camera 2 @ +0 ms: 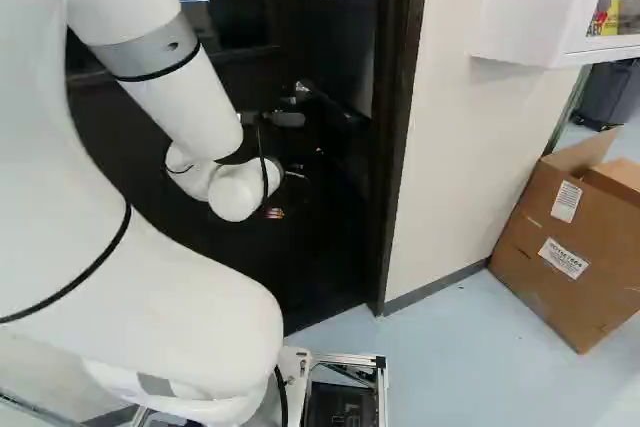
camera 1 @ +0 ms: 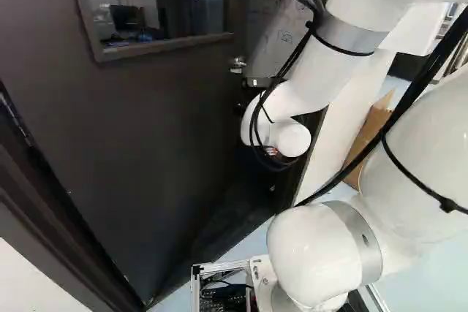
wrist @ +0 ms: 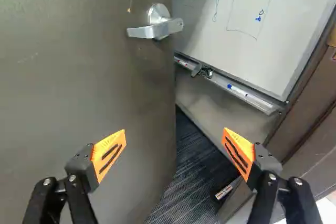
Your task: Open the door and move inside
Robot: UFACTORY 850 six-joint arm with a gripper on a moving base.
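black, orange-padded gripper (wrist: 174,129): fingers wide, holding nothing. dark brown, flat door (wrist: 79,87): ajar; likely heavy, rigid. advise pushing near free edge (wrist: 169,93), below silver metal lever handle (wrist: 155,30).

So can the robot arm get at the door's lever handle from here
Probably yes: the pincer stands open and nothing shows between it and the lever handle, though it would likely need lining up first.

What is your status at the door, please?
Jaws open, empty. Door ajar, lever handle ungripped. Door itself partly blocks the way in.
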